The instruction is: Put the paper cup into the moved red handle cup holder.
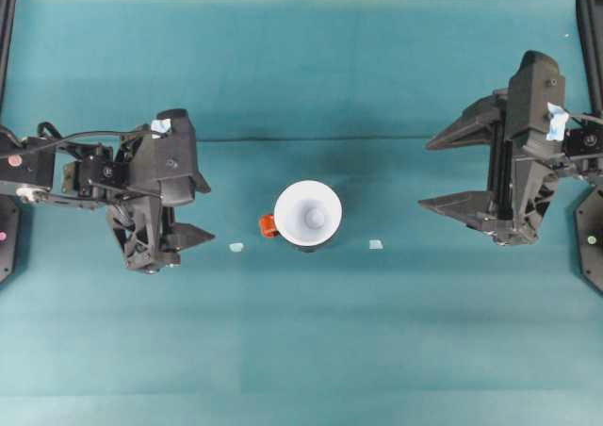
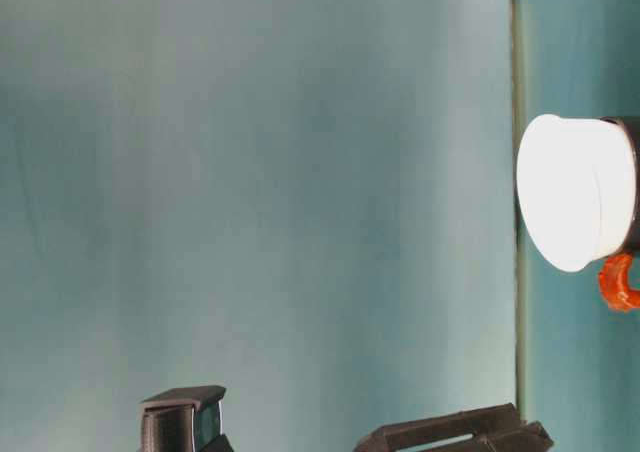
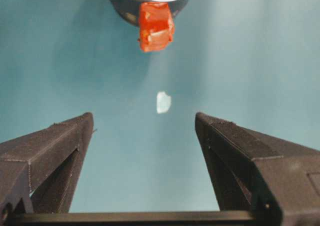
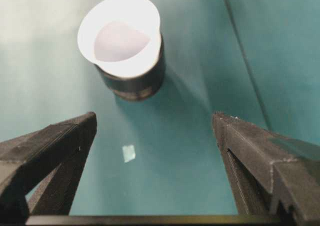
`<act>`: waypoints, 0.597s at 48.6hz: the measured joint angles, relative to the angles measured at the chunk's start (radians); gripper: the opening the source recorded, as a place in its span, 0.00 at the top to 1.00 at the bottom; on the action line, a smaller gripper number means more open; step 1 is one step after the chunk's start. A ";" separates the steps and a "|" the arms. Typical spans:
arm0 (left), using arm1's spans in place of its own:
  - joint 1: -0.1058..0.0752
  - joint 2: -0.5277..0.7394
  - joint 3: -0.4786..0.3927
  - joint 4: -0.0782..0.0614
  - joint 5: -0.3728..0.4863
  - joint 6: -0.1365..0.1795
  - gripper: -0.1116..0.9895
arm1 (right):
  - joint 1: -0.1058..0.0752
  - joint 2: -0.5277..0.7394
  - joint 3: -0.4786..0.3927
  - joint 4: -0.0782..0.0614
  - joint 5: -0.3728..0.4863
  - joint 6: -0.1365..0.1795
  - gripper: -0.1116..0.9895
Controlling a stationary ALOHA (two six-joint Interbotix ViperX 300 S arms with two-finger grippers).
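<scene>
Paper cup [image 1: 308, 213] sits nested in the red handle cup holder [image 4: 137, 83] at table centre, rim flaring over the black wall; handle tab points to 9 o'clock in the overhead view. Placement looks complete. Left gripper [image 1: 184, 214], at 9 o'clock of the cup, is spread and empty; right gripper [image 1: 450, 173], at 3 o'clock, is spread wide and empty. Both stand well apart from the cup. Teal table [image 1: 301, 351] lies open on all sides, save two small tape bits [image 1: 236, 248] flanking the holder.

one paper cup [image 1: 308, 213], one red handle cup holder [image 1: 268, 225] under it, two little pale tape scraps [image 1: 236, 248] on the teal table [image 1: 301, 351], two grippers, left gripper [image 1: 200, 215] and right gripper [image 1: 433, 172]
</scene>
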 measured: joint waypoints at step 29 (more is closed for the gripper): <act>0.000 0.000 0.000 0.000 0.003 -0.002 0.08 | -0.003 -0.049 0.026 0.000 0.005 0.000 0.11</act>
